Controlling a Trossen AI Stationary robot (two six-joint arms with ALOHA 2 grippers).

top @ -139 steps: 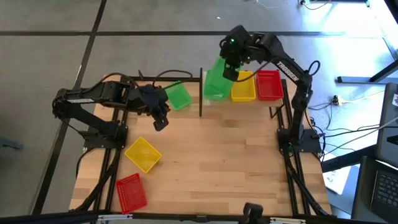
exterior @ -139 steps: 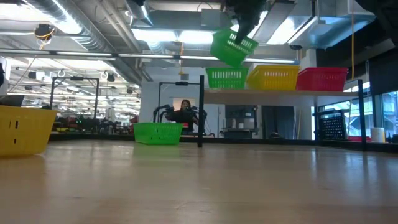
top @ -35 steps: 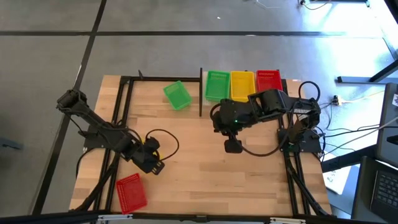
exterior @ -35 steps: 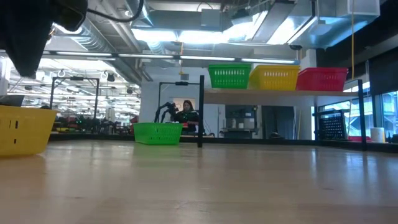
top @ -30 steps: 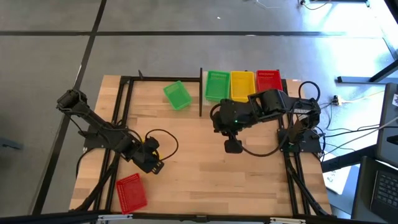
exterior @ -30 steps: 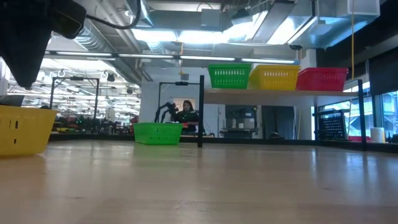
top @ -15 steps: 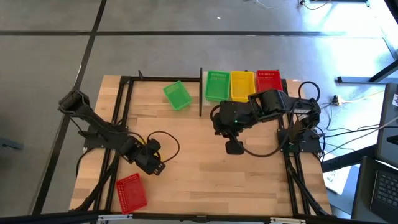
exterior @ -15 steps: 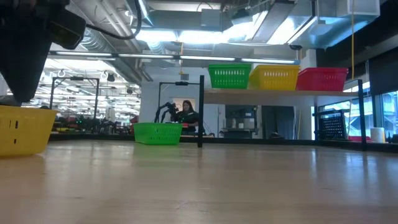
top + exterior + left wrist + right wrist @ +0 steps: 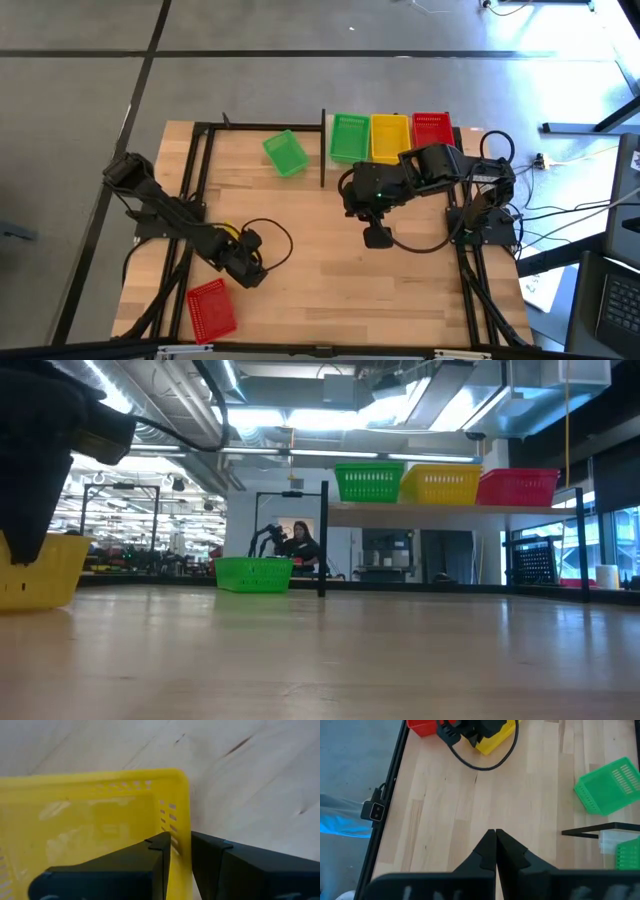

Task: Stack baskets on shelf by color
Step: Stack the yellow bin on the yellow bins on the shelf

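Note:
A yellow basket sits on the table under my left gripper, near the table's left side; only a sliver of yellow shows from above. My left gripper is shut on its wall. A red basket lies by the near left corner, and a green one near the far edge. On the shelf stand green, yellow and red baskets. My right gripper hangs shut over the table's middle. My left gripper holds the yellow basket by a side wall near a corner. One finger is inside the basket and the other outside. The fingers come from above, pointing down. The basket stands on the table.
The shelf's thin dark post stands between the loose green basket and the shelf. A black cable loops beside my left gripper. Dark frame rails run along the table's left and right sides. Bare wood lies toward the near edge.
My left gripper has moved down and a little toward the near edge, onto the yellow basket, which it now nearly covers from above. The basket has stayed in place.

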